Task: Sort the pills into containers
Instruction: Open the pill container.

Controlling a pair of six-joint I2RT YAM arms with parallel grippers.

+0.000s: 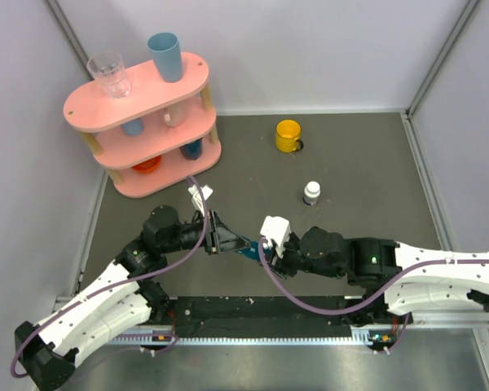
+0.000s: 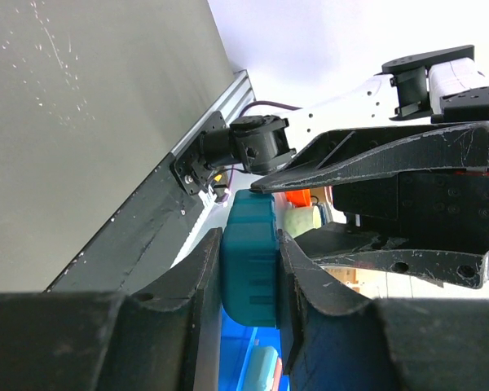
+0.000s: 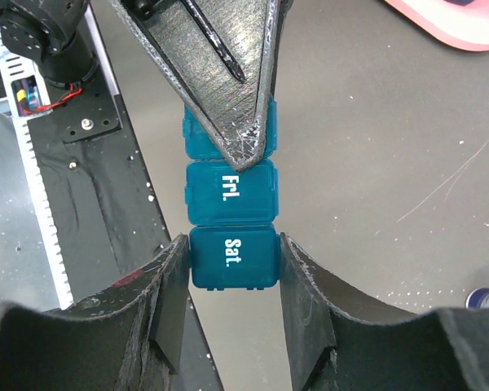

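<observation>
Pill box (image 3: 231,189) sits at table centre between both arms and appears raised, its long axis running gripper to gripper. Left gripper (image 2: 251,244) is clamped on 1 end. Right gripper (image 3: 232,243) is clamped on the Sat. end.

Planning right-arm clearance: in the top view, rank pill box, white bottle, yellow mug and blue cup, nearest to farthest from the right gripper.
1. teal pill box, at the right gripper.
2. white bottle, back right.
3. yellow mug, farther back.
4. blue cup, atop pink shelf, far left.
</observation>
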